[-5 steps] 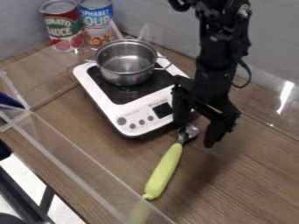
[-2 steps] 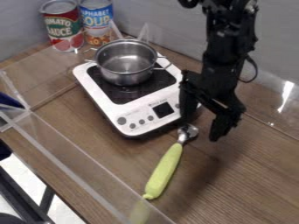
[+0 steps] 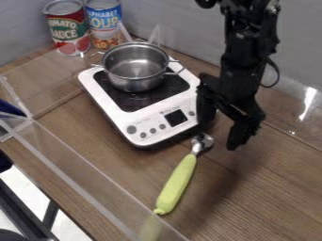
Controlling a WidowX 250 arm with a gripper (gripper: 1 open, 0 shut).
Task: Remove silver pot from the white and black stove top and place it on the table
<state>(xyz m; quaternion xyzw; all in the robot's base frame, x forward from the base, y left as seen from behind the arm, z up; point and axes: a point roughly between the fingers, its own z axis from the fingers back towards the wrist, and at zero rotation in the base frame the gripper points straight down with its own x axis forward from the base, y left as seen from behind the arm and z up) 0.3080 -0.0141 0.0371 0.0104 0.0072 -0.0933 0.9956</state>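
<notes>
The silver pot (image 3: 136, 68) stands on the black top of the white stove top (image 3: 141, 102), toward its back left. My gripper (image 3: 221, 117) hangs just off the stove's right front corner, its black fingers (image 3: 242, 127) pointing down and open with nothing between them. It is to the right of the pot and apart from it. The brown wood-grain table (image 3: 270, 188) lies under everything.
Two labelled tin cans (image 3: 83, 26) stand at the back left behind the stove. A yellow-green-handled scoop (image 3: 178, 183) with a metal tip lies in front of the stove. A clear plastic rail (image 3: 75, 155) runs along the table's front left edge.
My gripper has risen a little and shifted slightly right, away from the scoop's tip. The pot has not moved.
</notes>
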